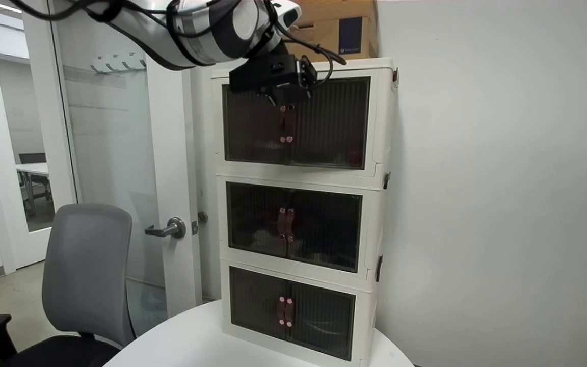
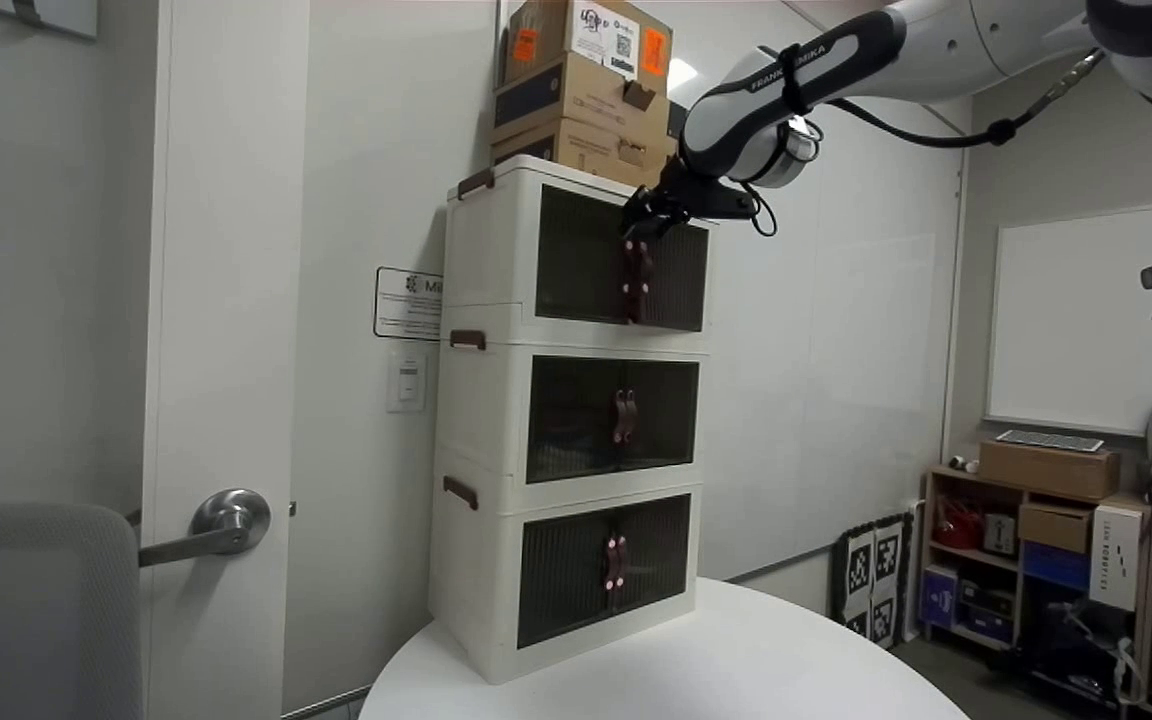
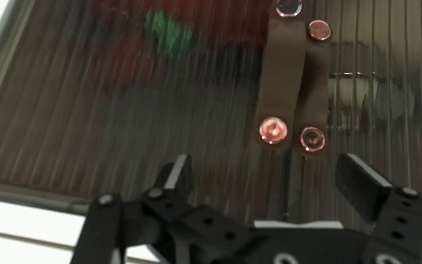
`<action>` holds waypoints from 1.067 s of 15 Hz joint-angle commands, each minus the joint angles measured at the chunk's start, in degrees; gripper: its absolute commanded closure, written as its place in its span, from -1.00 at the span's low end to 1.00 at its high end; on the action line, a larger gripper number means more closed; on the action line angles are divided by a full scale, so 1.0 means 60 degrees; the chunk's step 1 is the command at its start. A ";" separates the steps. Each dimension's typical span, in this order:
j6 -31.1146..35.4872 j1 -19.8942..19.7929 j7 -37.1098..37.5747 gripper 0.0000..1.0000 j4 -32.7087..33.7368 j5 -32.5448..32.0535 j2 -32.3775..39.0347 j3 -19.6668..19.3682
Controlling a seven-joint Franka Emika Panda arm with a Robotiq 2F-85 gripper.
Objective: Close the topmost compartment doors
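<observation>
The topmost compartment doors are smoky ribbed panels, the left one point(image 1: 252, 135) and the right one point(image 1: 331, 127). Both lie about flush in the cream frame. I cannot tell whether they are fully shut. They also show in an exterior view, as left door point(image 2: 581, 265) and right door point(image 2: 681, 275). The wrist view looks upside down; there the right door point(image 3: 123, 121) is on the left. Brown strap handles point(image 3: 282, 73) hang side by side, slightly offset, with a dark seam between the doors. My gripper point(image 3: 264, 176) is open and empty, before the doors' upper middle near the seam. Contact is unclear.
The cream cabinet point(image 1: 375, 224) has a middle tier point(image 1: 293, 224) and a lowest tier point(image 1: 293, 311) with tinted fronts. It stands on a round white table point(image 1: 186, 341). Cardboard boxes point(image 2: 586, 100) sit on top, close to the arm. A grey chair point(image 1: 87, 270) stands beside the table.
</observation>
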 commanded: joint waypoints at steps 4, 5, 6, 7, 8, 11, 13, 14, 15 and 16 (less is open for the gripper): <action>0.2014 0.0392 0.1040 -1.00 -0.0184 -0.0394 0.0530 -0.0616; 0.2371 0.0573 0.1280 -1.00 -0.0383 -0.0595 0.0508 -0.0850; 0.2558 0.0667 0.1377 -1.00 -0.0526 -0.0681 0.0476 -0.0950; 0.2741 0.0788 0.1527 -1.00 -0.0666 -0.0797 0.0447 -0.1127; 0.2867 0.0871 0.1644 -1.00 -0.0752 -0.0851 0.0453 -0.1259; 0.2823 0.0888 0.1669 -1.00 -0.1079 -0.0733 0.0330 -0.1254; 0.2741 0.0914 0.1685 -1.00 -0.1403 -0.0737 0.0151 -0.1275; 0.2686 0.0876 0.1613 -1.00 -0.1560 -0.0706 0.0062 -0.1191; 0.2658 0.0860 0.1560 -1.00 -0.1806 -0.0689 -0.0073 -0.1125; 0.2627 0.0853 0.1527 -1.00 -0.2024 -0.0679 -0.0185 -0.1085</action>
